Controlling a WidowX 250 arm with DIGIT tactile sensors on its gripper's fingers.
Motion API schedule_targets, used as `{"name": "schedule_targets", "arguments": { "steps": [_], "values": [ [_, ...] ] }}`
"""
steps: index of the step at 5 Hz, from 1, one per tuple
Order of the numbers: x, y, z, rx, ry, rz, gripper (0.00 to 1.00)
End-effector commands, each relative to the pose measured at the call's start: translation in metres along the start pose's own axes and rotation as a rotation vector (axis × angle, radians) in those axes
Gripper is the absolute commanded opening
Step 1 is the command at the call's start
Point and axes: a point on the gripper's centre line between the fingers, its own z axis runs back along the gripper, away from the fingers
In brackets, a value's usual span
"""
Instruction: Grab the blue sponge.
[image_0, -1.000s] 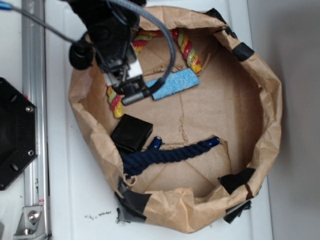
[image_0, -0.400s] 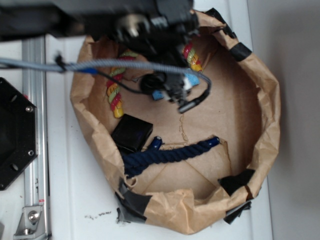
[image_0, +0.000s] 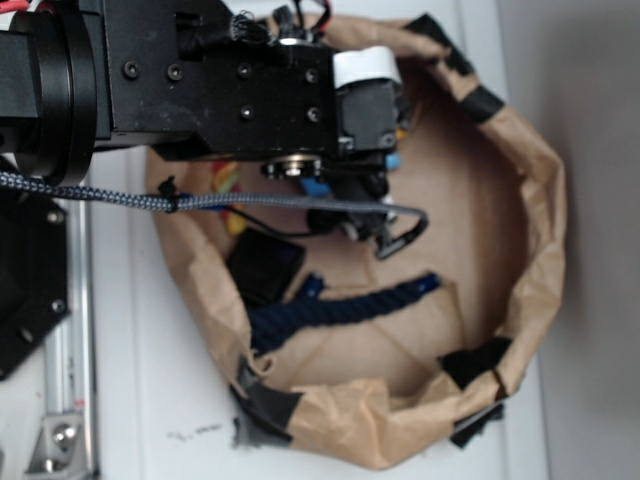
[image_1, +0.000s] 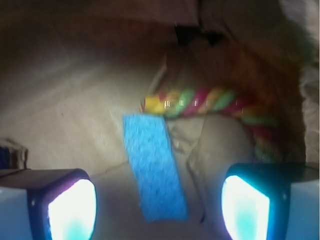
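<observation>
Sponge position is the governing item. In the wrist view we find the blue sponge (image_1: 155, 167) lying flat on the brown paper floor of the paper bin (image_0: 535, 250), in the gap between the two fingers (image_1: 72, 210) and slightly left of centre, with no contact on either side. Its long axis runs away from the camera, tilted so the far end leans left and the near end comes right. That axis lies roughly across the line joining the pads, so we judge that closing would take the sponge over its narrow width, the favourable way.

The gripper (image_1: 160, 212) stands with fingers spread wide, holding nothing. We judge it sits above the sponge rather than around it, since the pads look much nearer the lens; a descent would be needed first, though height cannot be confirmed from these views.

The multicoloured rope (image_1: 210, 102) lies beyond the sponge's far end, close to it, curving down the right side behind the right pad. We rate it the likeliest thing to be snagged.

In the exterior view the arm body covers most of the sponge; only a blue sliver (image_0: 315, 187) shows beneath it. The black box (image_0: 263, 268) and navy rope (image_0: 340, 308) lie apart from the work area.

We find no legible brands, labels or writing in either view.
</observation>
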Motion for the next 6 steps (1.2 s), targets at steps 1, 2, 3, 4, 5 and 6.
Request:
{"name": "schedule_targets", "arguments": {
  "steps": [1,2,3,4,5,6],
  "values": [
    [0.014,-0.011,-0.026,-0.214,0.064,-0.018,1.00],
    [0.005,-0.020,-0.037,-0.200,0.095,-0.090,1.00],
    [-0.005,-0.020,-0.038,-0.203,0.087,-0.134,0.00],
    [-0.010,-0.021,-0.032,-0.215,0.085,-0.168,0.00],
    [-0.010,-0.028,-0.023,-0.202,0.053,-0.207,0.00],
    [-0.006,-0.030,-0.013,-0.177,0.017,-0.228,0.00]
  ]
}}
